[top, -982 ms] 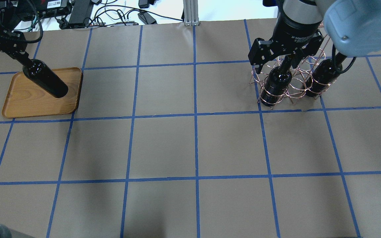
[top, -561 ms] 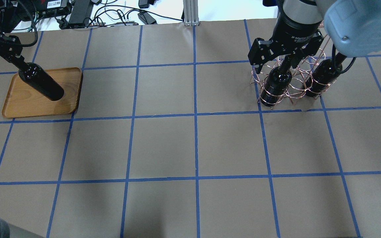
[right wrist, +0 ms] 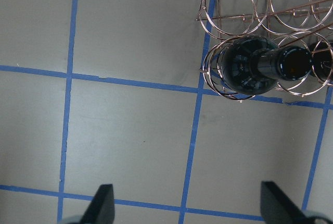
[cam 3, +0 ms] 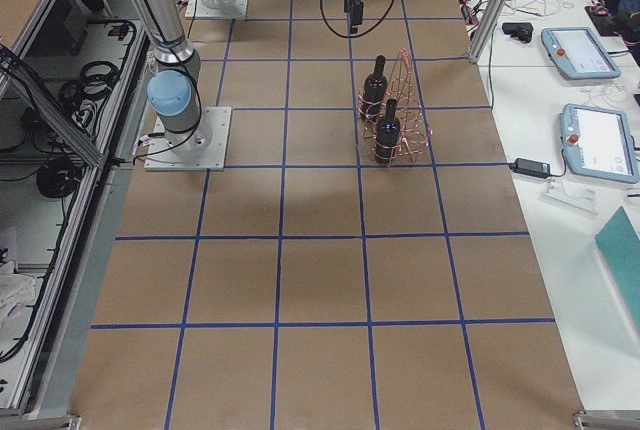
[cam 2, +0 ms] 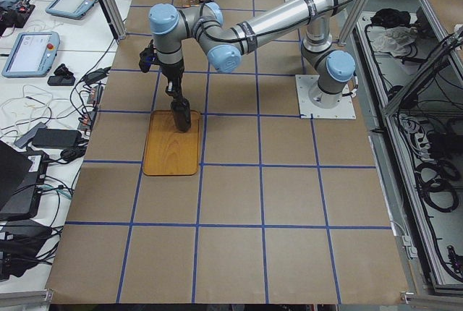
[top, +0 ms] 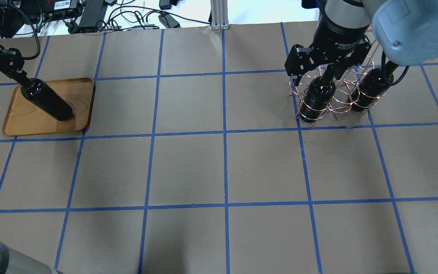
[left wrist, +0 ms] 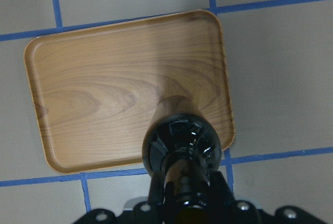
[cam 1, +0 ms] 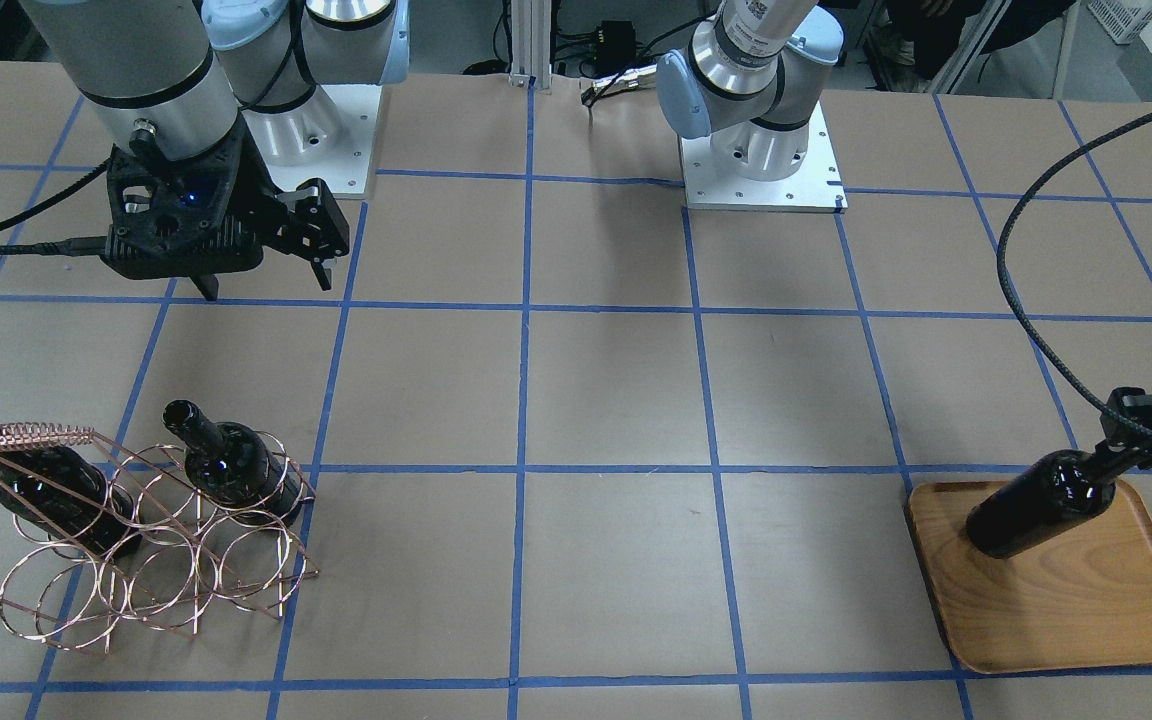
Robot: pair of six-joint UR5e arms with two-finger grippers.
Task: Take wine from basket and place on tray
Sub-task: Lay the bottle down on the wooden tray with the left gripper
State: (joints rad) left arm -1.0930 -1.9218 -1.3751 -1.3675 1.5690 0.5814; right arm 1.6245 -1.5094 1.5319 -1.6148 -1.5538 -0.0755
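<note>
My left gripper [top: 15, 71] is shut on the neck of a near-black wine bottle [top: 48, 102], held upright with its base low over the wooden tray [top: 25, 123]. I cannot tell whether the base touches the wood. The left wrist view shows the bottle [left wrist: 179, 146] over the tray's [left wrist: 104, 94] edge part. My right gripper [top: 323, 74] is open and empty, high above the copper wire basket [top: 340, 102]. The basket [cam 1: 156, 560] holds two more bottles, one [cam 1: 236, 465] beside the other [cam 1: 46, 490].
Brown paper with a blue tape grid covers the table. Cables, power bricks and an aluminium post [top: 219, 13] lie beyond the far edge. The arm bases [cam 1: 761, 150] stand on the robot's side of the table.
My left gripper has lowered the bottle and shifted it left over the tray. The right gripper and basket have not moved.
</note>
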